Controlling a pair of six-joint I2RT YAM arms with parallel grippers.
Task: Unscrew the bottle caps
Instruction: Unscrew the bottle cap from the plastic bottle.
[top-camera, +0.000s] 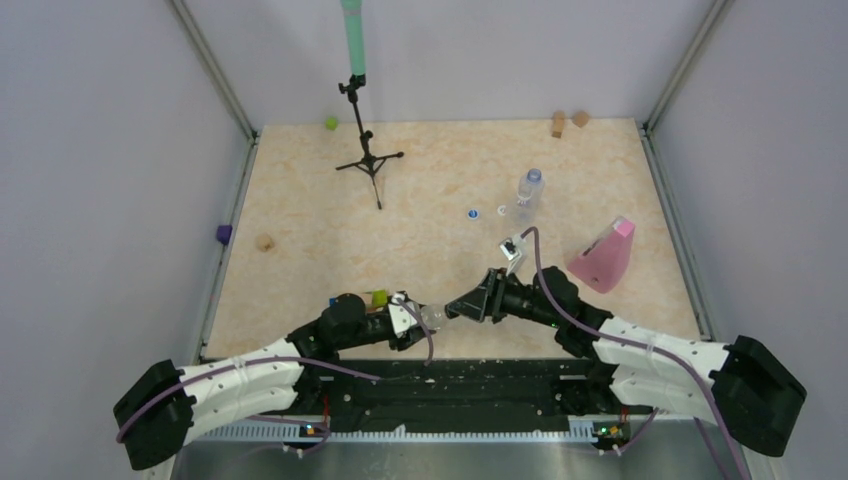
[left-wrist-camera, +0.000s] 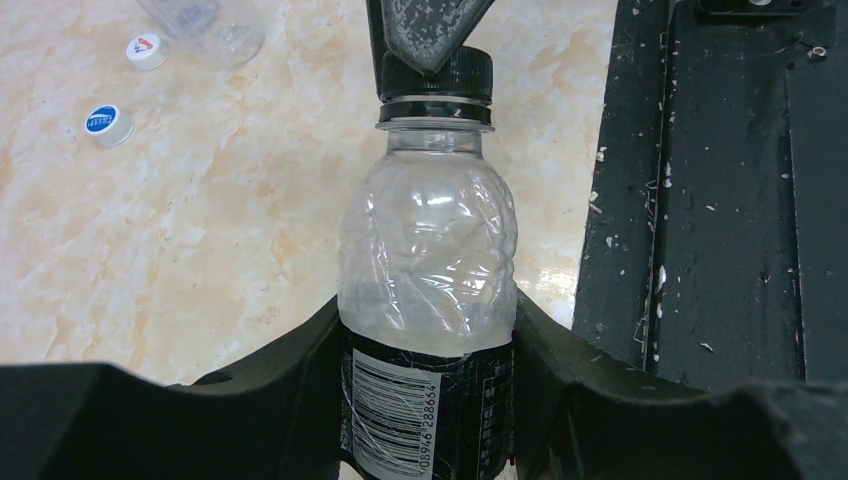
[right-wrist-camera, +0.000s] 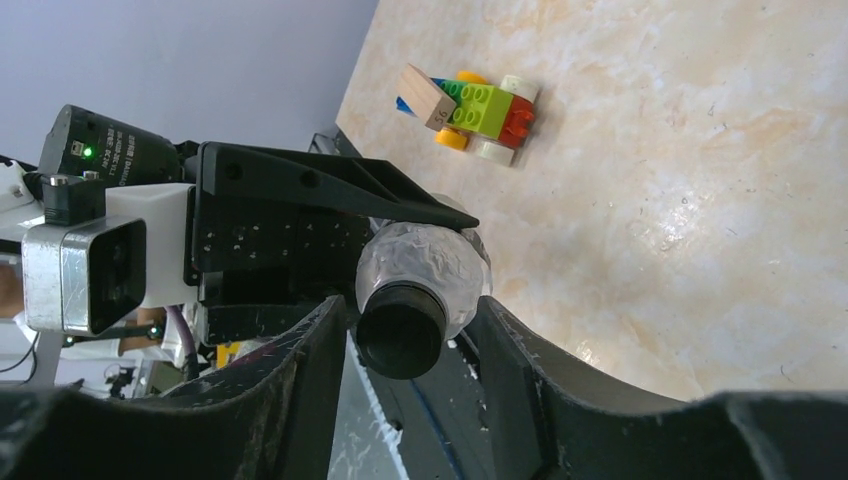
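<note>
Status: my left gripper (left-wrist-camera: 428, 340) is clamped on the bottle (left-wrist-camera: 428, 230), jaws narrow on the black label band near the base. I grip there because it leaves the neck and black cap (left-wrist-camera: 436, 80) fully exposed for the other arm, and the clear wall above looks thin and already crumpled.

The bottle is held sideways over the near edge of the table (top-camera: 450, 170), between my 2 arms, cap end pointing at the right arm. That lines the cap axis up with the right wrist, so a wrist roll should do the unscrewing.

My right gripper (right-wrist-camera: 408, 312) has 1 finger on each side of the cap. The right wrist view shows a thin gap on both sides, so it is not gripping yet and holds nothing.

My read: this is the grasp-the-cap step. The cap sits down on its ring, so it is not unscrewed yet.

2 loose caps lie on the table, a white cap (left-wrist-camera: 147, 50) and a blue cap (left-wrist-camera: 108, 122), near the second bottle (top-camera: 528, 193). I can't tell whether that one is capped.

Risk: the bottle could spin in my left jaws once torque comes on.
</note>
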